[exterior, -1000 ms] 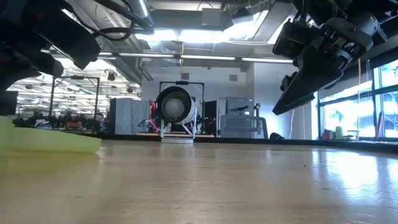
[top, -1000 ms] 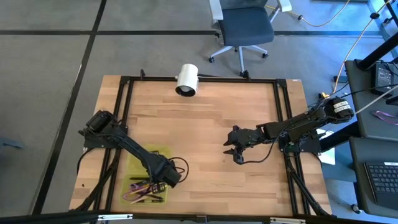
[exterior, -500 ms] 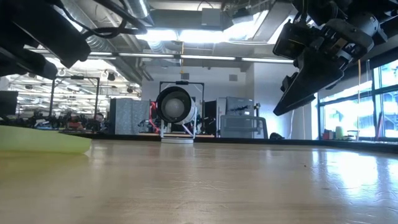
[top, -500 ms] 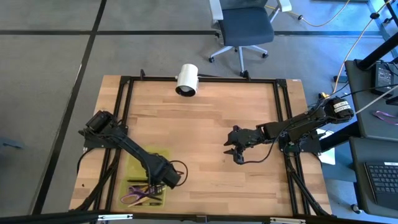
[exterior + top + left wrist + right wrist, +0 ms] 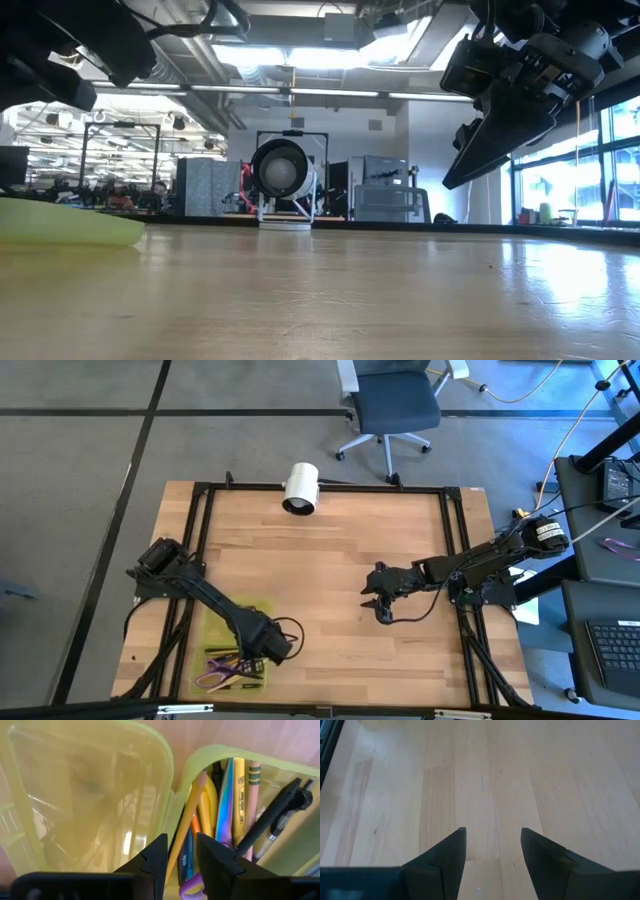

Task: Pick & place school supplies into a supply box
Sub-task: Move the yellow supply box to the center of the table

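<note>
Left gripper (image 5: 181,851) over supply box (image 5: 238,645) at table's 7 o'clock, jaws narrowly parted, nothing held. Right gripper (image 5: 492,845) at 3 o'clock, jaws apart, empty.

Four views. High view: overhead, facing straight down, far enough to take in the whole table (image 5: 330,560), both arms, surrounding floor and an office chair (image 5: 392,405). Low view: at tabletop height, facing level across the wood into the room behind; a white cylinder (image 5: 282,172) at the far edge faces it, and the same cylinder (image 5: 300,487) appears at the table's far edge in the high view. Left wrist view: very close, looking past its own two dark fingers (image 5: 156,855) into the yellow-green box (image 5: 90,795); the high view shares that box (image 5: 222,622). Right wrist view: close above bare tabletop (image 5: 480,780), past its own fingers (image 5: 451,851), sharing the table surface with the high view.
</note>
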Tool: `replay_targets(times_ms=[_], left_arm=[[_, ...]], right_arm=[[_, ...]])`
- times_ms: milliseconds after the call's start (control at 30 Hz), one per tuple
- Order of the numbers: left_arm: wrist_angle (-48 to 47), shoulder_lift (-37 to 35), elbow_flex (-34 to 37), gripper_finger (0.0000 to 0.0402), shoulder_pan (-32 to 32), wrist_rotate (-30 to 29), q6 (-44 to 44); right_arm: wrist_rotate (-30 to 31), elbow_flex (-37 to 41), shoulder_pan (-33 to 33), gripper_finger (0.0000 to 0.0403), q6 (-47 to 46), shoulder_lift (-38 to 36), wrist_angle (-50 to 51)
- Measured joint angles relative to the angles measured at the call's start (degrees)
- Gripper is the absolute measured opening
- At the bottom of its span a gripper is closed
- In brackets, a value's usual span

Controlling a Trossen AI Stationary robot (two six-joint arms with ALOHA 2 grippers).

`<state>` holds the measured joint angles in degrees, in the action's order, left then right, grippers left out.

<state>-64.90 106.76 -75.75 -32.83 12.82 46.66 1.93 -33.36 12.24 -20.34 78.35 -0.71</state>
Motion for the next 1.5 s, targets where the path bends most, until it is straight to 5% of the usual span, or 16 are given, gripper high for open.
replay_targets(times_ms=[300, 600, 767, 1500], left_arm=[[-0.02, 0.00, -0.02, 0.0103, -0.95, -0.79, 1.76], [0.38, 0.00, -0.02, 0.0212, -1.04, -1.09, 6.62], [0.47, 0.00, -0.02, 0.0234, -1.57, -1.14, 9.42], [-1.84, -0.04, 3.48, 0.0125, -3.51, -2.70, 7.04]], right_arm=[[0.00, 0.00, 0.00, 0.0192, -0.13, 0.00, -0.01], [0.00, 0.00, 0.00, 0.0192, 0.01, 0.00, -0.02], [0.00, 0.00, -0.01, 0.0192, 1.13, 0.00, -0.02], [0.00, 0.00, -0.01, 0.0192, 1.11, 0.00, -0.07]])
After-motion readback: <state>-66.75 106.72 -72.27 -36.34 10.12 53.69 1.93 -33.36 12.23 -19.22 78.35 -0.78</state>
